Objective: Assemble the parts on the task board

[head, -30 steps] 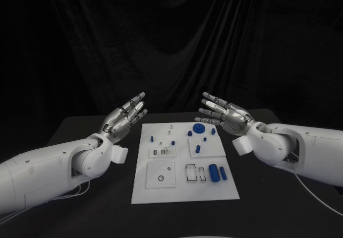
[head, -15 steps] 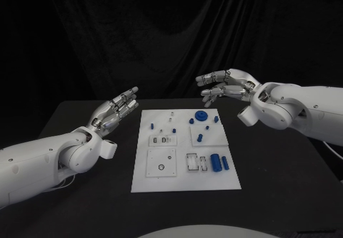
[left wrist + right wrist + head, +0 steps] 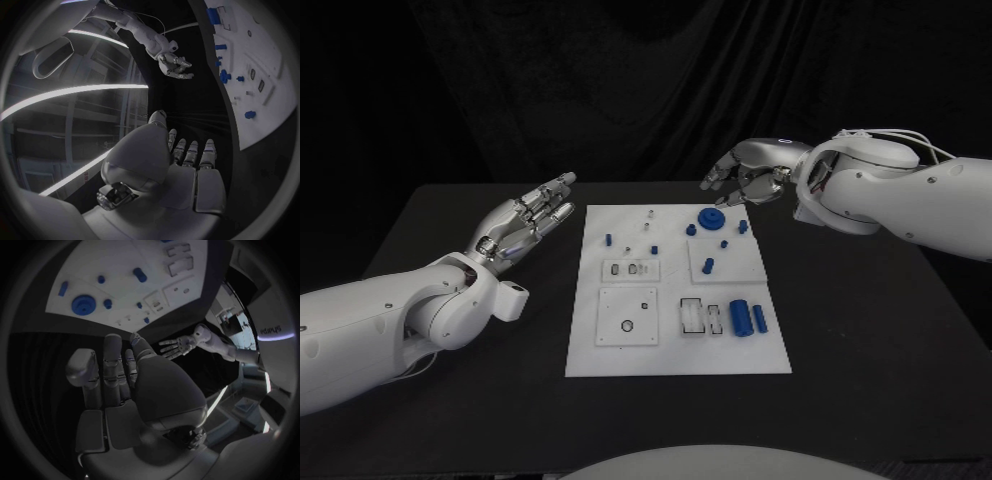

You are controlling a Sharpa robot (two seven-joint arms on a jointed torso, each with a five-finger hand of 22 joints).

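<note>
Black table (image 3: 877, 330) w/ white task board (image 3: 678, 345) at centre. Left hand (image 3: 524, 222) hovers just off board's left edge, palm inward, fingers straight and apart, nothing in it. Right hand (image 3: 750, 180) above board's far right corner, fingers curled downward, holding nothing. Blue parts (image 3: 747, 320) lie along board's right side; round blue gear (image 3: 713, 218) near the far end.
</note>
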